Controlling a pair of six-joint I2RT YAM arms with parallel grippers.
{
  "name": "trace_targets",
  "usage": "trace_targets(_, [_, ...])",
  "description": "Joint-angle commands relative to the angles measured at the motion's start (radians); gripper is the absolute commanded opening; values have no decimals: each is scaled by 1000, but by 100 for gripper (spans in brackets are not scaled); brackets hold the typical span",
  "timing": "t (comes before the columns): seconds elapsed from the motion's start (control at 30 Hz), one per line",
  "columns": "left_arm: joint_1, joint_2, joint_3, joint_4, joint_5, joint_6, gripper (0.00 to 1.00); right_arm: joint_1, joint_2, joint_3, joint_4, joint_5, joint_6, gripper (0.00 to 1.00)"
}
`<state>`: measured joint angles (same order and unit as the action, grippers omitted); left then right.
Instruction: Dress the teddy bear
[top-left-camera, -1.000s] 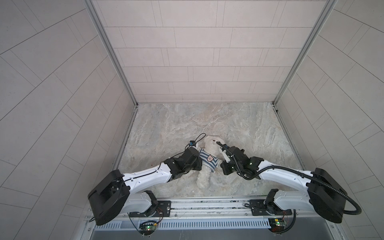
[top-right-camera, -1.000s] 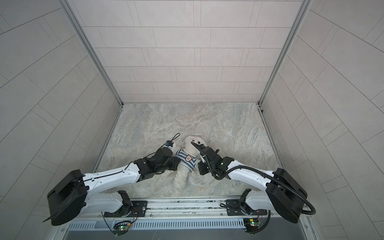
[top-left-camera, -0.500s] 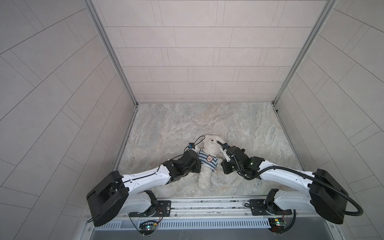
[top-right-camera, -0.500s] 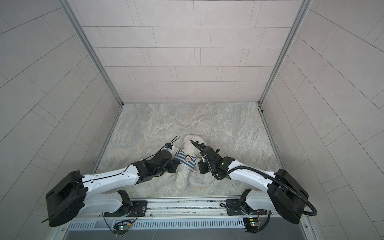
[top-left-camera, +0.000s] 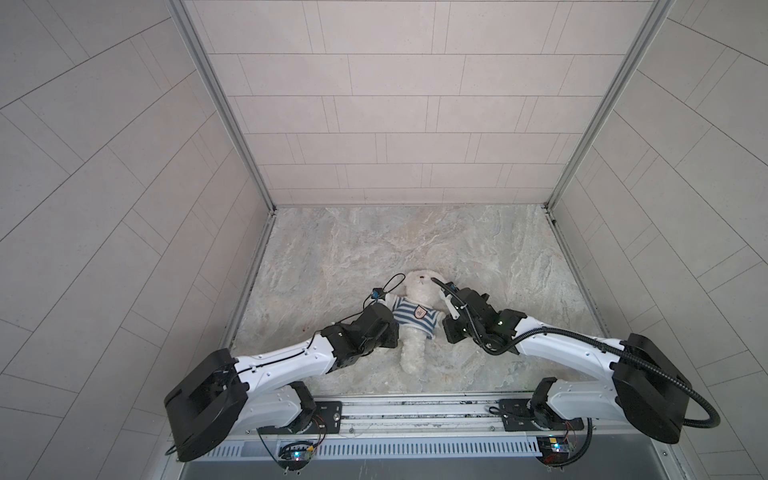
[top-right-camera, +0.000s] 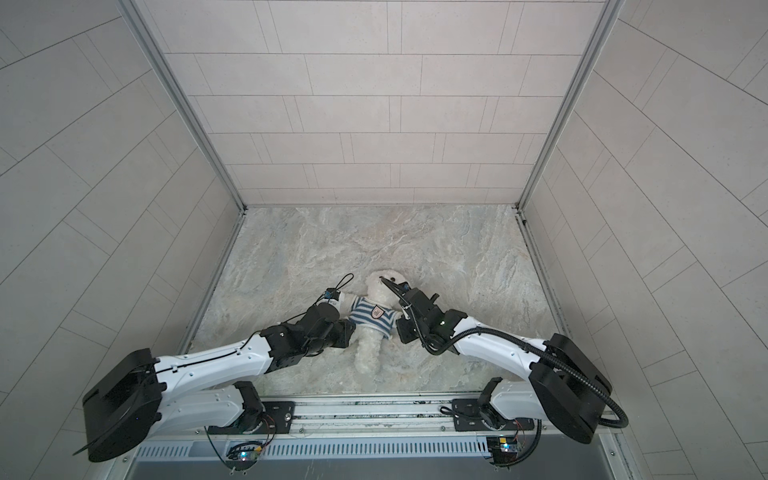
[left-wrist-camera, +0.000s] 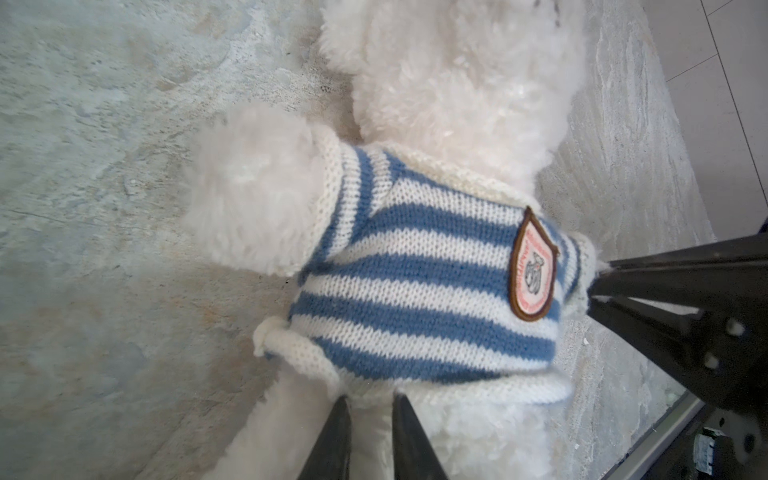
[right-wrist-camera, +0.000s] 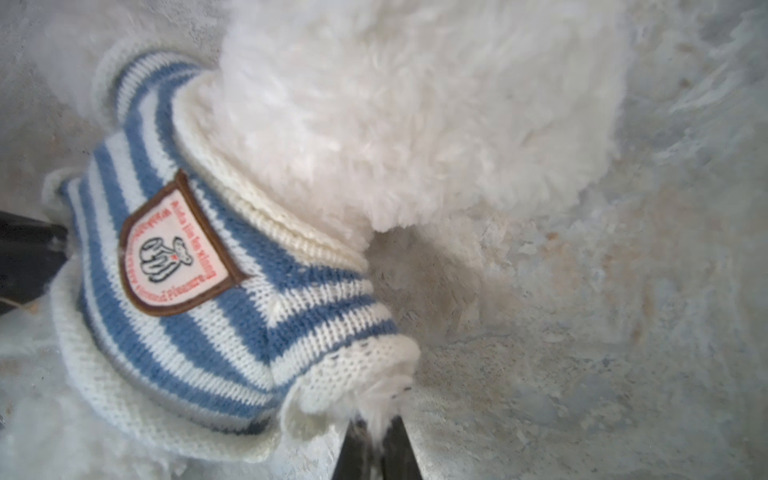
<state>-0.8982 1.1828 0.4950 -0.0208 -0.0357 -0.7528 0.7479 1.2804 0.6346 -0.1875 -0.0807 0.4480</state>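
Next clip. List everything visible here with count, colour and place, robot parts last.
teddy bear: one, fluffy white, lying face up on the tabletop between the arms.
striped sweater: one, blue and white, on the bear's torso.
badge: one, white with a brown edge, on the sweater's chest.
tabletop: one, grey-beige marble pattern.
tiled walls: three, pale beige, around the tabletop.
mounting rail: one, metal, along the front edge.
left gripper: one, black, at the sweater's lower hem, jaws slightly apart.
right gripper: one, black, jaws shut on the paw's fur at the sleeve end.
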Motion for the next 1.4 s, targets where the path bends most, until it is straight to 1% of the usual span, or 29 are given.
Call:
trace_targets(0.0, [-4,-2,-12,-36,-23,-9,23,-26,26,42,-3,30,-26,0])
trace_targets(0.3, [-17,8,-8,-23,-22,-22,23,-50,128,120,-2,5,-59,0])
trace_targets(0.4, [-21,-22,-10,-38,-39,-23,24,-72,162,155,-9,-16,-63,2])
trace_targets(0.57, [-22,-84,-35,-53,-76,-15,36,-90,199,208,-33,-34,-72,5])
trace_targets(0.67, [-21,-121,-32,-80,-96,3,45,-98,182,203,-50,-13,-69,11])
trace_targets(0.77, [-19,-165,-15,-119,-118,27,58,-124,133,166,-58,5,-54,20])
trace_targets(0.8, [-18,-187,-10,-136,-130,39,65,-126,104,158,-77,33,-58,26])
trace_targets(0.83, [-18,-214,-6,-152,-147,52,74,-126,70,151,-95,63,-57,32])
trace_targets(0.87, [-17,-243,-6,-168,-169,61,82,-127,38,139,-105,95,-56,40])
trace_targets(0.9, [-16,-283,-11,-180,-199,74,93,-126,-5,125,-113,141,-52,49])
trace_targets(0.93, [-12,-327,-20,-185,-226,93,100,-128,-54,110,-115,180,-60,65])
trace_targets(0.97, [-1,-369,-24,-197,-248,112,100,-130,-102,93,-113,217,-71,91])
trace_targets(1.0, [17,-413,-24,-218,-295,131,100,-130,-159,69,-100,265,-84,99])
trace_targets(1.07, [76,-479,-16,-247,-324,174,100,-132,-271,14,-55,350,-125,99])
trace_targets(1.1, [106,-503,-3,-273,-356,186,100,-138,-332,-9,-30,390,-154,99])
trace_targets(1.17, [140,-528,28,-308,-455,212,100,-166,-446,-80,6,476,-191,99])
trace_targets(1.23, [161,-526,48,-283,-529,288,100,-213,-529,-128,48,547,-228,100])
trace_targets(1.27, [167,-516,60,-272,-570,309,100,-241,-553,-147,69,563,-245,99])
trace_targets(1.3, [172,-502,65,-241,-610,354,100,-283,-571,-167,97,558,-270,100])
trace_targets(1.37, [175,-477,51,-142,-663,468,100,-361,-585,-186,131,518,-313,99])
